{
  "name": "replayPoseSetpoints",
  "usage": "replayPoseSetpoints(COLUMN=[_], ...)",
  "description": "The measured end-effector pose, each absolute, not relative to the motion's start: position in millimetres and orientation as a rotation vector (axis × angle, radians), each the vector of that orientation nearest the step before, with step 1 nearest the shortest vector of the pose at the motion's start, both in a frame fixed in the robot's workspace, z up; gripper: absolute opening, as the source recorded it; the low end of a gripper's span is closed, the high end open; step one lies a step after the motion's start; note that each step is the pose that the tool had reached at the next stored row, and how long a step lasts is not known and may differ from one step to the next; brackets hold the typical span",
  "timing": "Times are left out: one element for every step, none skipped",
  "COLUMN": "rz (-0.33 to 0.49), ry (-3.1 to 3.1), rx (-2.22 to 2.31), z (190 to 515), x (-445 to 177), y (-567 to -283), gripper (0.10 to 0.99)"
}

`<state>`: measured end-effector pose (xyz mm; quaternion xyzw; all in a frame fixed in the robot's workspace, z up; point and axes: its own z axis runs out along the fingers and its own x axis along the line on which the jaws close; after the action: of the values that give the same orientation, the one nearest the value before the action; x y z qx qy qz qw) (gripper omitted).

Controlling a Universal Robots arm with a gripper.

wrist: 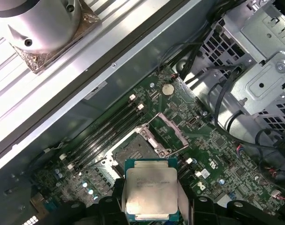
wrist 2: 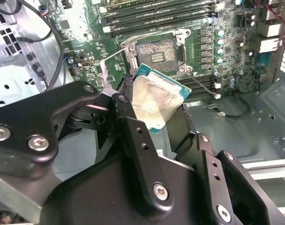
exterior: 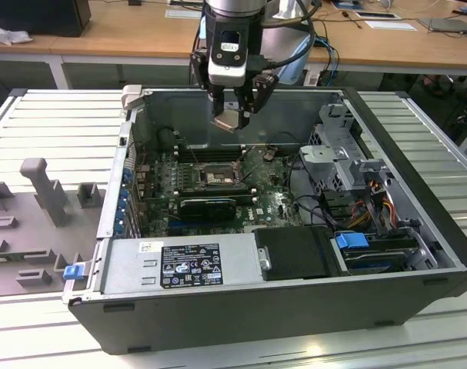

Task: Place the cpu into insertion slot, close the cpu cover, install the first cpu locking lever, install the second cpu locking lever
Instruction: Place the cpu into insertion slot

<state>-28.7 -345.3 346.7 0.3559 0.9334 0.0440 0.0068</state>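
Cpu (wrist 2: 156,101) is pinched by two opposite edges between the fingers of the gripper (exterior: 231,115), which are closed down to chip width; it hangs tilted in the air above the open computer case (exterior: 241,307). Insertion slot (wrist: 135,150) lies below the gripper, well apart from the chip, its centre bare. My read: the chip is light, thin and stiff, slick on its metal top and fragile underneath, so the edges are the place to hold it, with light pressure only.
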Motion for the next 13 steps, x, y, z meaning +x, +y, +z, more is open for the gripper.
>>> replayPoseSetpoints(rz=[0.138, 0.138, 0.137, 0.137, 0.137, 0.137, 0.136, 0.136, 0.136, 0.136, 0.136, 0.136, 0.136], ry=[2.914, 2.908, 2.900, 2.895, 2.886, 2.871, 2.863, 2.858, 2.853, 2.847, 2.842, 2.837, 2.826], rx=[1.128, 1.142, 1.160, 1.172, 1.193, 1.226, 1.243, 1.253, 1.263, 1.278, 1.287, 1.298, 1.319], z=[346.6, 346.6, 346.5, 346.5, 346.4, 346.2, 346.2, 346.1, 346.0, 345.9, 345.9, 345.8, 345.7], x=[-28.7, -28.7, -28.7, -28.7, -28.7, -28.7, -28.7, -28.7, -28.7, -28.7, -28.7, -28.7, -28.7], y=[-345.3, -345.3, -345.3, -345.3, -345.3, -345.3, -345.3, -345.3, -345.3, -345.3, -345.3, -345.3, -345.3], gripper=[0.529, 0.529, 0.529, 0.529, 0.529, 0.529, 0.529, 0.529, 0.529, 0.529, 0.529, 0.529, 0.529])
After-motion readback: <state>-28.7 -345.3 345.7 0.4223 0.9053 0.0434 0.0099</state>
